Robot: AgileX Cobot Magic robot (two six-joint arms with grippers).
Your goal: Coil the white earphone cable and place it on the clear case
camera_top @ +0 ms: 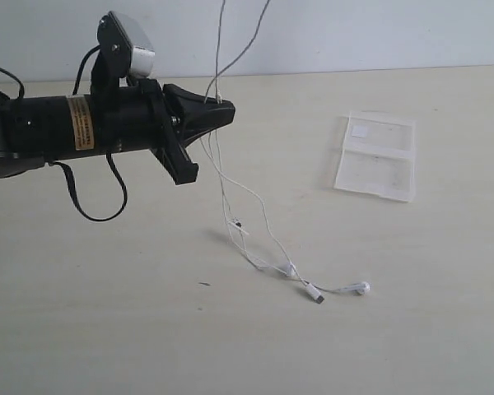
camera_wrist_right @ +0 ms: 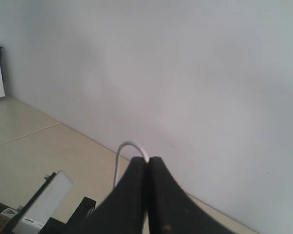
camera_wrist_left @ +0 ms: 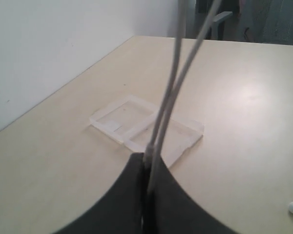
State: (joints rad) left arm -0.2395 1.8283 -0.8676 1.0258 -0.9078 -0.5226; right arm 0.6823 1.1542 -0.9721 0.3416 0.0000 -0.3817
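Note:
The white earphone cable (camera_top: 230, 185) hangs in two strands from above the exterior view's top edge, passes through my left gripper (camera_top: 221, 109), and trails down to the table. An earbud (camera_top: 361, 288) and the plug (camera_top: 315, 295) lie on the tabletop. My left gripper (camera_wrist_left: 149, 163) is shut on the two strands (camera_wrist_left: 173, 95). The clear case (camera_top: 376, 155) lies flat at the right, apart from the cable; the left wrist view shows the case (camera_wrist_left: 136, 124) beyond the fingertips. My right gripper (camera_wrist_right: 148, 161) is high up, out of the exterior view, shut on a loop of cable (camera_wrist_right: 129, 146).
My left arm (camera_top: 74, 123) with its black robot cables (camera_top: 95, 210) stretches in from the left above the table. A white wall (camera_top: 354, 33) runs along the table's far edge. A small dark speck (camera_top: 204, 284) lies on the beige tabletop.

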